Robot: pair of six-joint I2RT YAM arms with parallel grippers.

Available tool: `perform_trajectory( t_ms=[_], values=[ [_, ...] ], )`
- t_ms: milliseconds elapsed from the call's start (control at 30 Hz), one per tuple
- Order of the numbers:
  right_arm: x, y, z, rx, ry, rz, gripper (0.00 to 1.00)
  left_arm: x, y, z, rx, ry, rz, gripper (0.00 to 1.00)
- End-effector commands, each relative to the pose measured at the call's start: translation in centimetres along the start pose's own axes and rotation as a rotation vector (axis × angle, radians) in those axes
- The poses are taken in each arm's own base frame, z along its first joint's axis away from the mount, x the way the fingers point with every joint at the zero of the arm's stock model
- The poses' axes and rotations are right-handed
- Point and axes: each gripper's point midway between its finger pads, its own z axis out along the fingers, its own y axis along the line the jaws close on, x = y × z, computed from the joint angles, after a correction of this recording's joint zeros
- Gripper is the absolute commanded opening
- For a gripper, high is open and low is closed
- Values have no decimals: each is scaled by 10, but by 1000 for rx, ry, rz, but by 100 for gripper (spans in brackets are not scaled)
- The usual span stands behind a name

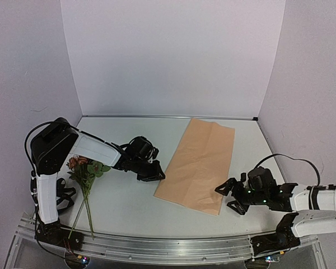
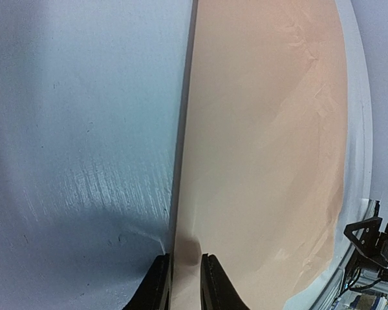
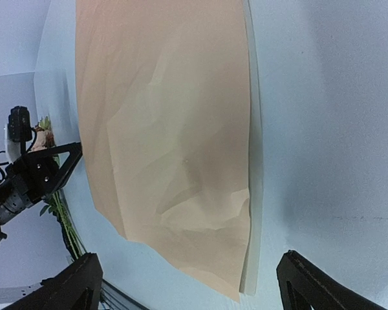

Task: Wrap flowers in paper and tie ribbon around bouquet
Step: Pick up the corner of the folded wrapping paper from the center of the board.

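Top view: the flowers (image 1: 85, 168) lie at nine o'clock, the paper (image 1: 201, 162) in the middle. The left wrist view shows the left hand (image 2: 184, 258) pinching the paper's edge. Right wrist view: right hand (image 3: 191, 261) wide open, empty.

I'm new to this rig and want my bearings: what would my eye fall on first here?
The big tan paper lying diagonally in the middle stands out first. The left claw pinches its left edge, while the right claw gapes open by its near corner. The flowers lie far left, apart from the sheet.
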Motion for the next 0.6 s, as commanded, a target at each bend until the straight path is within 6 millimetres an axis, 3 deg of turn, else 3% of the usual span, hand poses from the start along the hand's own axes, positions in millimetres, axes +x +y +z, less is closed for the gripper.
perform_trajectory(
  t_ms=[0,300,567],
  values=[
    [13,1,3,-7,28,6,97,12,16,-2,-78,39,-18,19],
    [27,4,19,-33,67,19,97,14,18,-3,-81,38,-26,19],
    [29,0,20,-24,67,28,94,14,18,-2,-79,39,-30,19]
  ],
)
